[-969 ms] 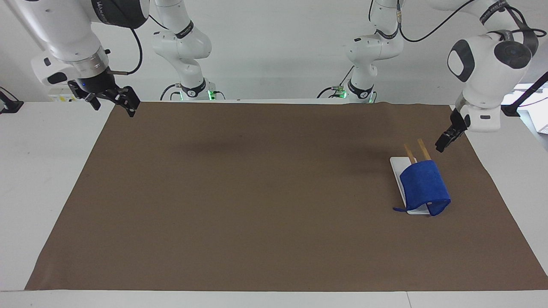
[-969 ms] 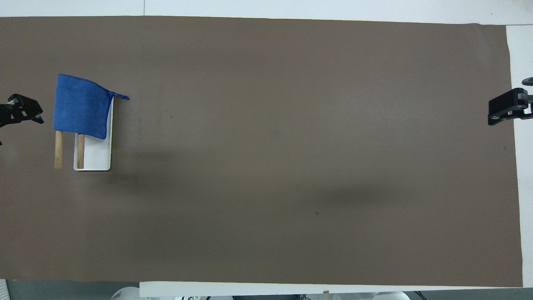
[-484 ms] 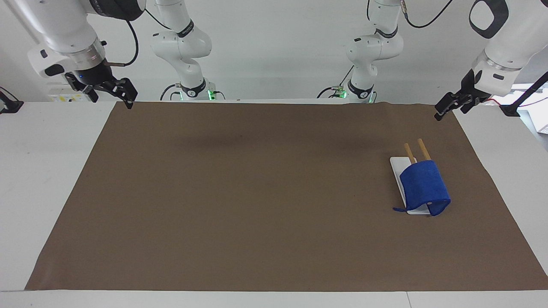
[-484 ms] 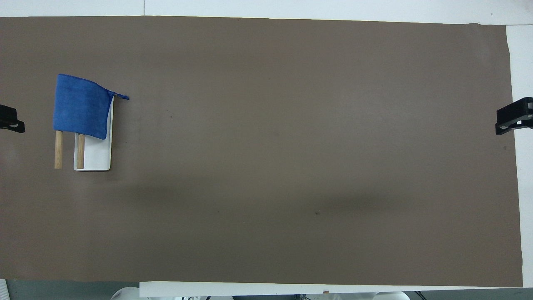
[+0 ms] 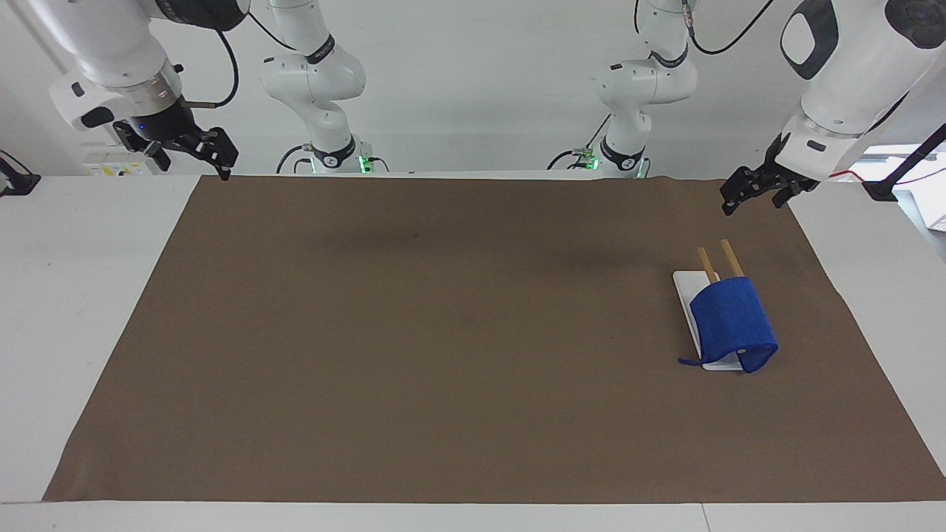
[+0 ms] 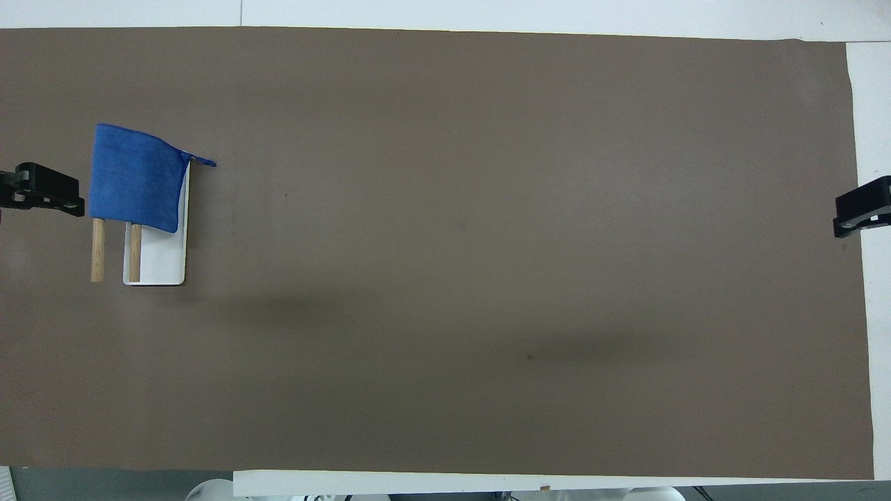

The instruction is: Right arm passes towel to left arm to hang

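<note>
Hanging over the two wooden bars [image 5: 720, 260] of a small rack, the towel [image 5: 732, 321] draped down on both sides, its thin loop tail [image 5: 687, 362] trailing onto the brown mat [image 5: 443, 332]. The rack's white base plate [image 5: 684, 284] lay flat on the mat toward the left arm's end of the table, and the bars stuck out bare from the towel's edge on the side nearer to the robots.

Nothing gripped the towel. The left gripper [image 5: 750, 193] hung in the air high over the mat at the left arm's end of the table, well apart from the rack, its jaws open and holding nothing; the overhead view showed only its black tip [image 6: 45, 195] at the frame's edge, beside the towel [image 6: 136, 177]. The right gripper [image 5: 194, 151], with a small blue light at its wrist, was raised by the middle of the mat's edge at the right arm's end of the table, jaws open and empty as well.

Between the two grippers the mat stretched bare across the white table [image 5: 81, 295], marked only by soft shadows. Nothing stood around the rack or between it and either gripper.
</note>
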Robot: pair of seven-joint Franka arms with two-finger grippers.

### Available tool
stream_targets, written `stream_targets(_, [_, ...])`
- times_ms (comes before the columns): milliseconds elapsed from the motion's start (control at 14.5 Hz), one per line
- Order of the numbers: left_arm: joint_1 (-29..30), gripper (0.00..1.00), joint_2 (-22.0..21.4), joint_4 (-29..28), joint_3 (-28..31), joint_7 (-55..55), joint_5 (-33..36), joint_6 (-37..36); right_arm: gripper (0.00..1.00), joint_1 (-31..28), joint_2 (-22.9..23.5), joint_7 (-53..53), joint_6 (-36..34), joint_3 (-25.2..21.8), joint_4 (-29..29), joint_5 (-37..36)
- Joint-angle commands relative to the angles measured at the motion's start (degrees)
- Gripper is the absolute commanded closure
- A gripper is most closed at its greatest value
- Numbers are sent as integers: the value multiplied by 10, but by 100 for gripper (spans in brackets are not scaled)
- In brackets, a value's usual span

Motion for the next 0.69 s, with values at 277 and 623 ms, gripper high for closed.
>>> stream_targets(277, [3,0,22,45,6,12,10,-28,0,-4,-5,-27,3,-4,-14,12])
stream_targets(623, [5,0,16,40,9,13,6,-34,0,-13,-5,-36,7,-4,-16,23])
